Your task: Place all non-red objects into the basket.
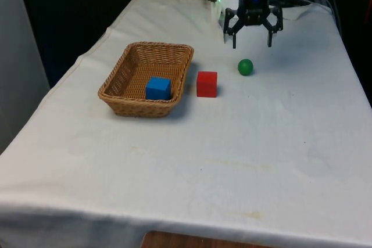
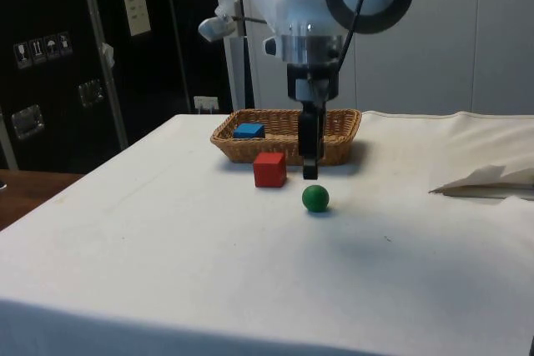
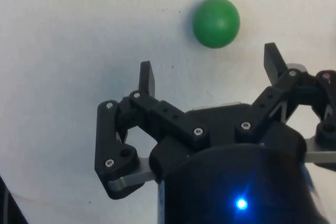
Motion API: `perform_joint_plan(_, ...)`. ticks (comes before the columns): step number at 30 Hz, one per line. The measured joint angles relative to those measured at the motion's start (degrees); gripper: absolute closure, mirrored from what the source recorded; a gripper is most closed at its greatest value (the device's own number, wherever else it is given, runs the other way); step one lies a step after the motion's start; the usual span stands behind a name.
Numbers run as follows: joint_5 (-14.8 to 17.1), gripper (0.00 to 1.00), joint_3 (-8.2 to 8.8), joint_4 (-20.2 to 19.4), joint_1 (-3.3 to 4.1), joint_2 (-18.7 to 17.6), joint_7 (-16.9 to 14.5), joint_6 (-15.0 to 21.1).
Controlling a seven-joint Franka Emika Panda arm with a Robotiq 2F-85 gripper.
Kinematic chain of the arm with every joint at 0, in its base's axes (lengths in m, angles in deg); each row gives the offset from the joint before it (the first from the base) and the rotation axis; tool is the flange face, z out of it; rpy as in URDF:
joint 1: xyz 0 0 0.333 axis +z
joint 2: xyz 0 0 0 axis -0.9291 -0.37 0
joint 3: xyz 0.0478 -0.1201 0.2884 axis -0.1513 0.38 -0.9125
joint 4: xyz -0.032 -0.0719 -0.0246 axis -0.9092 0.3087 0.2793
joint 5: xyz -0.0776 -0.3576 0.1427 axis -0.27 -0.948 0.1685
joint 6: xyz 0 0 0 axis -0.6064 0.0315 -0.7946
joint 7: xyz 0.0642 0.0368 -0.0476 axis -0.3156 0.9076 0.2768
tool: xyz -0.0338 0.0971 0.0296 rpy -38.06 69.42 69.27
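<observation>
Nearest the front camera is bare white cloth on the counter (image 1: 192, 166). Farther in sits the wicker basket (image 1: 114, 92) at the front view's left, with a blue cube (image 1: 158, 87) already resting inside it near its closer wall. Just beside the basket's right-hand rim stands the red cube (image 1: 207, 83), which belongs on the cloth and should be left alone. A little beyond it, and apart from it, lies the green ball (image 1: 245, 67), the one non-red thing not yet in the basket. The end effector (image 1: 252, 41) hangs in the air above the cloth, almost directly over the ball, with its fingers spread wide and nothing between them; the wrist view puts the ball (image 3: 216, 22) just past the fingertips (image 3: 146, 77), not between them.

By my reading, the step in hand is the approach to the green ball. The next move calls for shifting the end effector toward the ball until it sits centred between the fingers, then lowering to the cloth and closing gently, since a round ball may roll away if one finger touches first.
</observation>
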Motion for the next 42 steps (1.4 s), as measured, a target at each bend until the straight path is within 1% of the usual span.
perform_joint_plan(2, 1.26, 0.00, -0.29, 0.00, 0.00, -1.38, -0.74, 1.20)
perform_joint_plan(7, 2.58, 0.00, -0.63, 0.11, 0.00, -3.61, -1.66, 3.09)
perform_joint_plan(11, 2.75, 0.00, -0.80, 0.74, 0.00, -6.93, -1.78, 6.02)
perform_joint_plan(12, 2.75, 0.00, -0.80, 0.74, 0.00, -6.93, -1.78, 6.02)
perform_joint_plan(14, 2.75, 0.00, -0.80, 1.15, -0.06, -8.42, -1.78, 7.10)
perform_joint_plan(15, 2.75, 0.00, -0.80, 1.15, -0.06, -8.42, -1.78, 7.10)
perform_joint_plan(18, 2.75, 0.00, -0.86, 1.78, -0.06, -10.60, -1.78, 8.82)
perform_joint_plan(20, 2.75, 0.00, -0.92, 2.18, -0.06, -12.61, -1.78, 10.71)
perform_joint_plan(23, 2.75, 0.00, -1.09, 2.46, -0.06, -14.32, -1.78, 12.49)
perform_joint_plan(24, 2.75, 0.00, -1.09, 2.46, -0.06, -14.32, -1.78, 12.49)
perform_joint_plan(26, 2.75, 0.00, -1.20, 2.52, -0.06, -15.53, -1.72, 14.09)
perform_joint_plan(27, 2.75, 0.00, -1.20, 2.58, -0.06, -15.64, -1.72, 14.32)
perform_joint_plan(35, 2.75, 0.00, -0.92, 2.58, -0.11, -15.07, -1.66, 14.38)
perform_joint_plan(36, 2.75, 0.03, -0.92, 2.58, -0.11, -14.90, -1.60, 14.38)
perform_joint_plan(37, 2.75, 0.10, -0.92, 2.52, -0.11, -14.67, -1.55, 14.27)
perform_joint_plan(38, 2.75, 0.19, -0.92, 2.46, -0.11, -14.38, -1.49, 14.15)
perform_joint_plan(39, 2.75, 0.30, -0.92, 2.41, -0.11, -14.15, -1.43, 14.04)
perform_joint_plan(40, 2.75, 0.53, -0.92, 2.23, -0.11, -13.69, -1.32, 13.81)
perform_joint_plan(42, 2.75, 0.75, -0.92, 2.12, -0.11, -13.41, -1.20, 13.64)
